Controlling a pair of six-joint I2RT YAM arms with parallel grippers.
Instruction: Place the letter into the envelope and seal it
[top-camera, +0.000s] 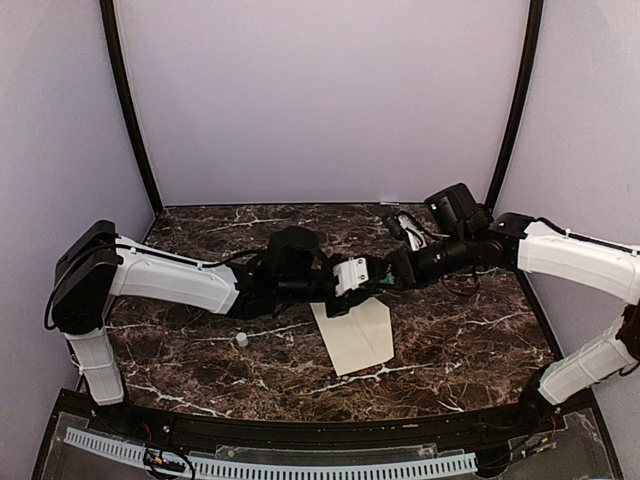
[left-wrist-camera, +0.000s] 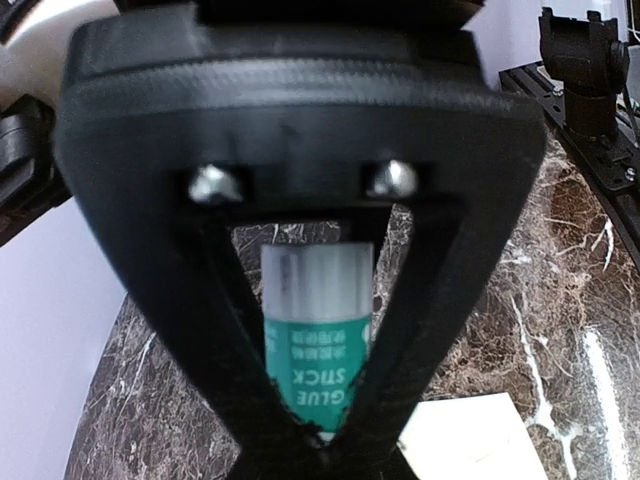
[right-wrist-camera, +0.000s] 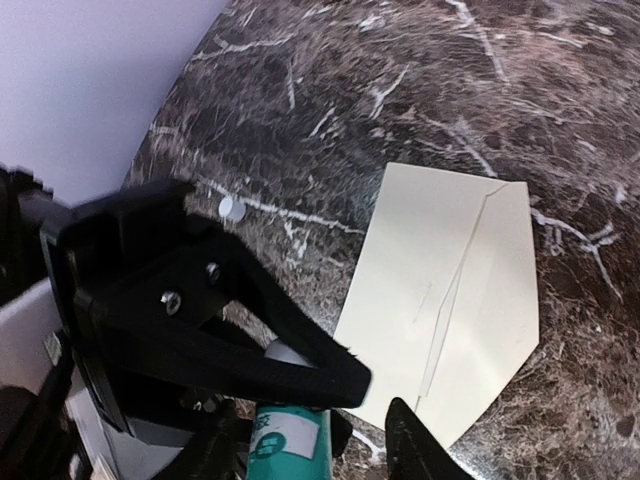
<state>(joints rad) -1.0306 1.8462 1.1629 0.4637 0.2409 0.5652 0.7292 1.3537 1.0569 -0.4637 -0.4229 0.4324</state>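
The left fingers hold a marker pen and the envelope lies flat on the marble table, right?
Not a marker: the left wrist view shows a green glue stick between the left fingers. The envelope does lie flat on the table.

White arm shells (top-camera: 170, 280) with black joints (top-camera: 85, 285), thin black cables (top-camera: 46, 310), black triangular pincer (left-wrist-camera: 320, 440) frames, two silver screws (left-wrist-camera: 212, 184) apiece

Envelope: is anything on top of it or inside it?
On the envelope nothing lies, only seams show. Whether the letter is inside cannot be seen; the paper covers it.
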